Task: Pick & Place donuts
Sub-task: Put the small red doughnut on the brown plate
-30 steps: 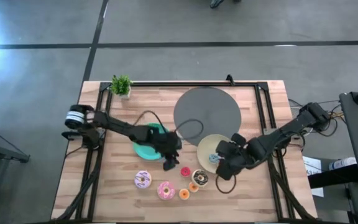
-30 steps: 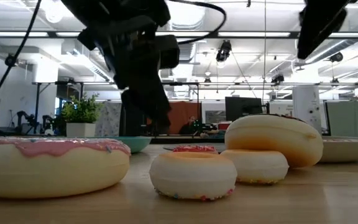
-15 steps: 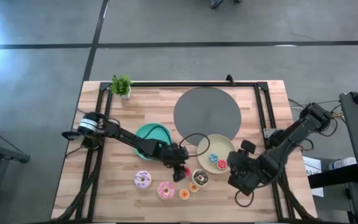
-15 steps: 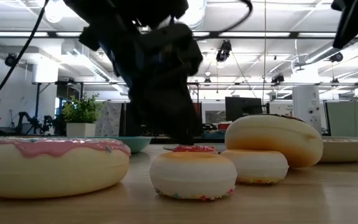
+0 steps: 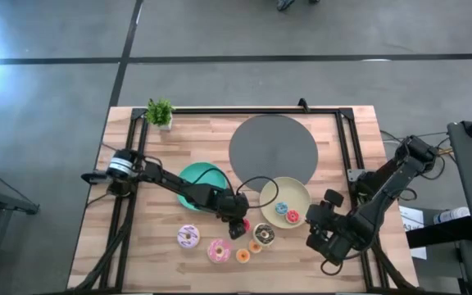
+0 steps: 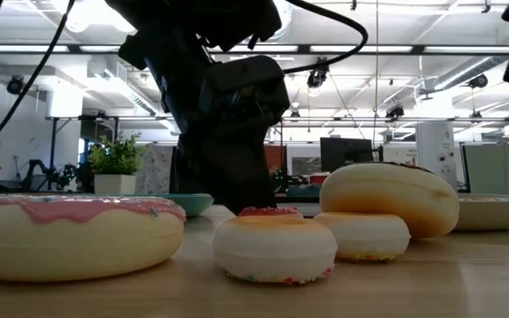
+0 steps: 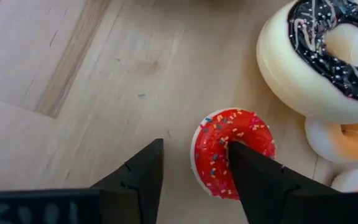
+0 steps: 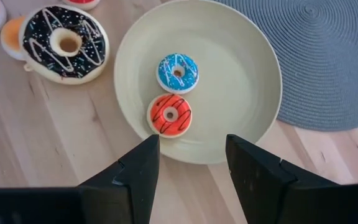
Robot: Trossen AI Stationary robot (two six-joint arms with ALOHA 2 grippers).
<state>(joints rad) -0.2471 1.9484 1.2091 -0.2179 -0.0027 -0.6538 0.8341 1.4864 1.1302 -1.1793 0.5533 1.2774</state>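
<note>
My left gripper (image 7: 196,143) is open and down at the tiny red sprinkled donut (image 7: 232,152), which lies flat on the table beside the chocolate donut (image 7: 316,56). One finger (image 7: 244,162) stands over the ring's hole, the other (image 7: 148,168) outside it. My right gripper (image 8: 191,149) is open and holds nothing, near the table's near right side and just off the pale-yellow plate (image 8: 247,93). A blue donut (image 8: 178,71) and a red-orange donut (image 8: 169,115) lie in that plate. The lilac-white (image 5: 188,237), pink-iced (image 5: 219,250) and two tiny orange donuts (image 5: 242,256) lie on the wood. My left gripper comes at the red donut from above, slanting. One finger tip (image 7: 236,149) sits at the ring's hole and the other stands outside the ring's wall (image 7: 197,149). The donut lies flat on the table. I cannot tell whether the fingers touch it.
The teal plate (image 5: 195,184) lies under the left arm, and a grey round mat (image 5: 273,147) sits toward the far edge. A small potted plant (image 5: 160,112) stands at the far left corner. Black frame rails (image 5: 344,147) run along the table's sides.
My left gripper has moved from beside the teal plate toward the table's right and come down onto the red donut, staying open. My right gripper has drawn back from over the yellow plate toward the near right corner, uncovering the red-orange donut lying in it.
</note>
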